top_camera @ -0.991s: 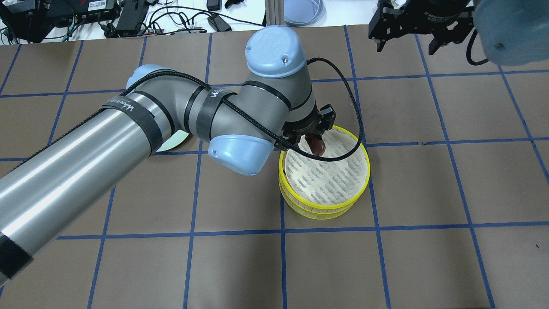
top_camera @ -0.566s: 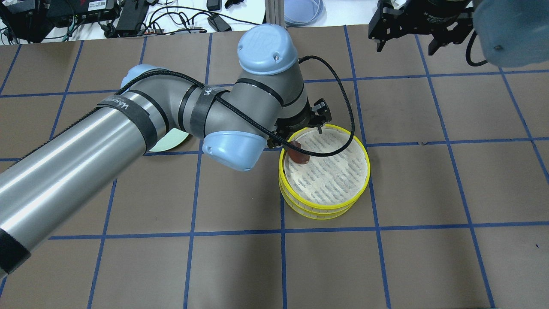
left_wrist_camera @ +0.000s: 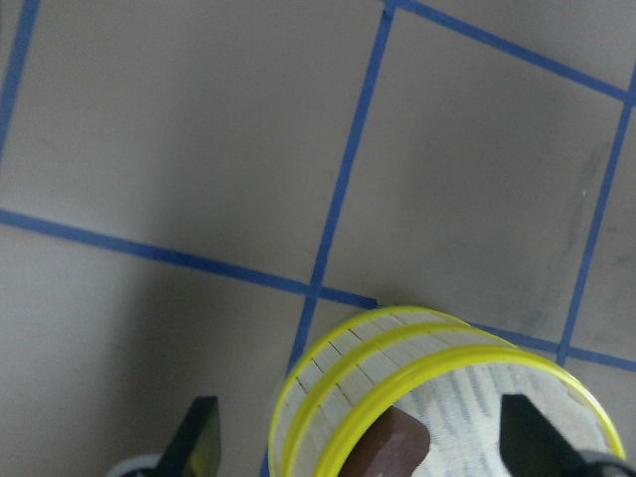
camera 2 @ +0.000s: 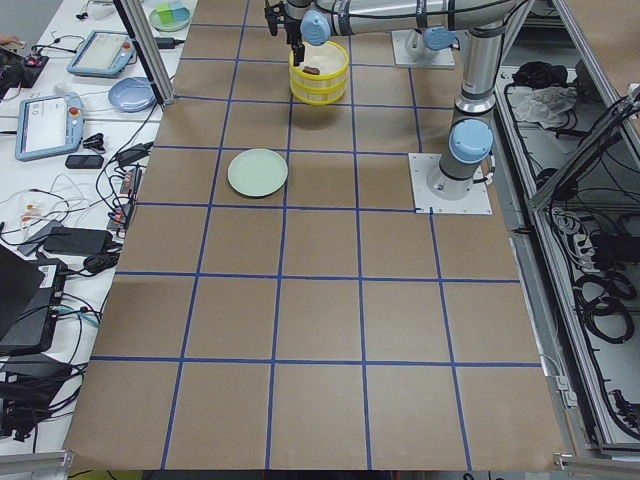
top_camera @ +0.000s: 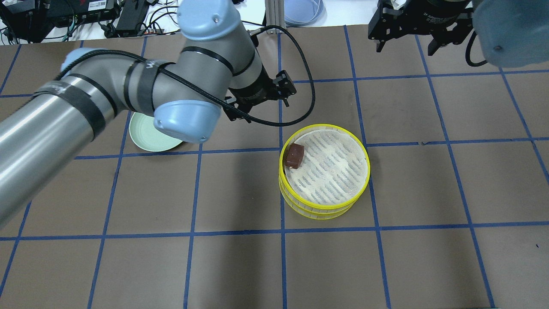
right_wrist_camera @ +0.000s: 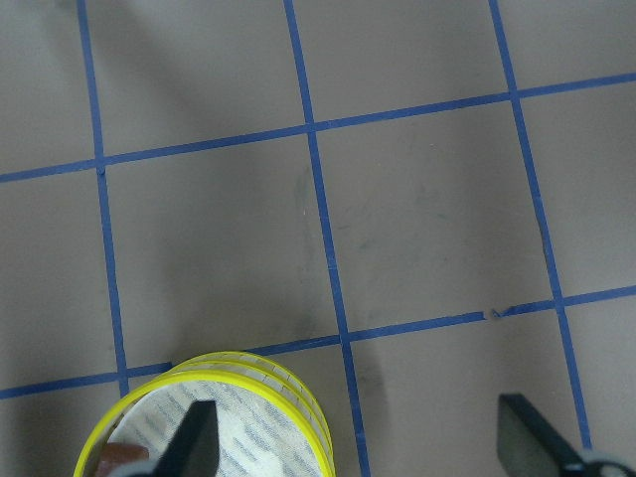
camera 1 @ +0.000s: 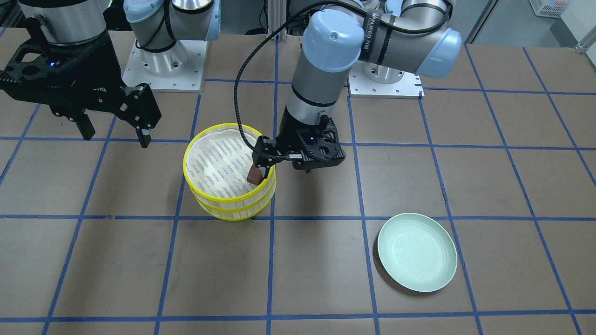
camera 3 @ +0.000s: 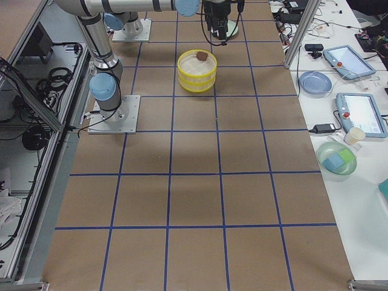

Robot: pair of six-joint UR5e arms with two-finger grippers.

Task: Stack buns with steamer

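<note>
The steamer (top_camera: 367, 171) is two stacked yellow-rimmed tiers with a white liner. The dark reddish-brown bun (top_camera: 295, 155) lies on the liner against the rim nearest my left arm; it also shows in the left wrist view (left_wrist_camera: 394, 449). My left gripper (top_camera: 259, 104) is open and empty, back from the steamer on the plate's side. Its fingers (left_wrist_camera: 199, 439) stand wide apart. My right gripper (camera 1: 115, 131) is open and empty, raised at the steamer's other side. The cream-white bun is not in view.
The pale green plate (top_camera: 148, 136) sits empty on the brown table, partly under my left arm, and shows whole in the front view (camera 1: 416, 251). Blue tape lines grid the table. Cables and devices lie beyond the far edge.
My left gripper let go of the brown bun in the steamer, then pulled back up and away toward the plate. The bun now lies free by the rim. The right arm has not moved.
</note>
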